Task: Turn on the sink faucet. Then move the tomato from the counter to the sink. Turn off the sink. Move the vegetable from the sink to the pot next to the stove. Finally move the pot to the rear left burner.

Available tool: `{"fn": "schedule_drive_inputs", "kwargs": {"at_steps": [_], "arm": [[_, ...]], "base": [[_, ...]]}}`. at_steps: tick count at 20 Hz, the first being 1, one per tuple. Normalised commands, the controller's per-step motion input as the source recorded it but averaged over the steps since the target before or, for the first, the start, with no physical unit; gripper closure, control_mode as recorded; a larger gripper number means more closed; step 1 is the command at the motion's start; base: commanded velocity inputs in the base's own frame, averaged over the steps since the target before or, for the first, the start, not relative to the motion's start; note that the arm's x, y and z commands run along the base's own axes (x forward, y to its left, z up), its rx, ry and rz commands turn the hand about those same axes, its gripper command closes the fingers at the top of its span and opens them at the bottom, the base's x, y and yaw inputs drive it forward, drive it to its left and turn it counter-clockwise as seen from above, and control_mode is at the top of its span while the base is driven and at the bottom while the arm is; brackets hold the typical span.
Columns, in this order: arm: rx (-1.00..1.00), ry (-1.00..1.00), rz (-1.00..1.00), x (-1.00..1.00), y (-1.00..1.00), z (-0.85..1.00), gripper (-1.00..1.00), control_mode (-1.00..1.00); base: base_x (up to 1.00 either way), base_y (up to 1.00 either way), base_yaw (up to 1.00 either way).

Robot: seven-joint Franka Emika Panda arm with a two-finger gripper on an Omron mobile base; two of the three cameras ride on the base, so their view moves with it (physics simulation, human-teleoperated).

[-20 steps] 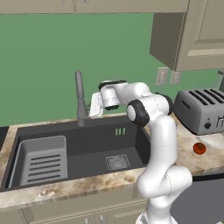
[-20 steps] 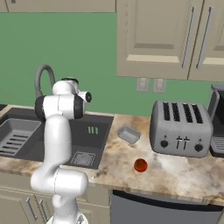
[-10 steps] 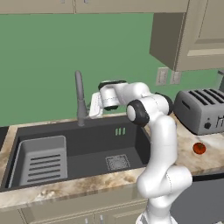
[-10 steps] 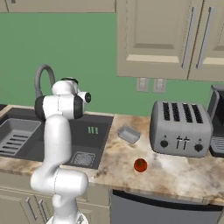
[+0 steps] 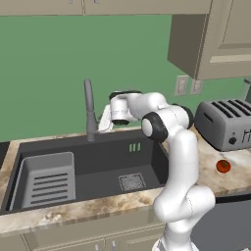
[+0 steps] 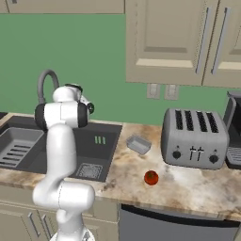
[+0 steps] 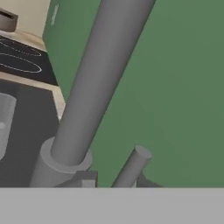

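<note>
From the left base view I have the arm reaching back over the sink (image 5: 98, 162), its gripper (image 5: 104, 122) just right of the sink faucet (image 5: 89, 110), low near the base. The basin below is open, with the slotted tray (image 5: 46, 179) on its left side and the drain grate (image 5: 131, 181) toward the middle. The tomato (image 5: 223, 166) sits on the counter (image 5: 230, 179) well to the right, in front of the toaster (image 5: 225, 122).

From the right base view the faucet (image 6: 43, 84) curves up behind the arm's wrist. The tomato (image 6: 150, 177) lies near the counter's (image 6: 188, 188) front edge, with free stone around it; a small grey dish (image 6: 139, 144) sits between sink (image 6: 101, 141) and toaster (image 6: 194, 137).

In the hand view the faucet stem (image 7: 100, 83) runs up close on the left, and the thin lever (image 7: 131, 167) slants up just beside the base. My fingers are apart, holding nothing I can see. The stove (image 7: 22, 59) shows at the upper left.
</note>
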Motion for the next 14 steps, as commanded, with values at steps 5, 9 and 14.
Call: {"fn": "schedule_drive_inputs", "kwargs": {"at_steps": [5,9,14], "arm": [[0.03,-0.01,-0.2,0.0,-0.12,-0.01,1.0,-1.0],[0.07,0.0,-0.18,0.0,-0.27,0.0,1.0,-1.0],[0.08,0.0,-0.13,0.0,-0.5,0.0,1.0,-1.0]], "base": [[0.0,0.0,0.0],[0.0,0.0,0.0],[0.0,0.0,0.0]]}}
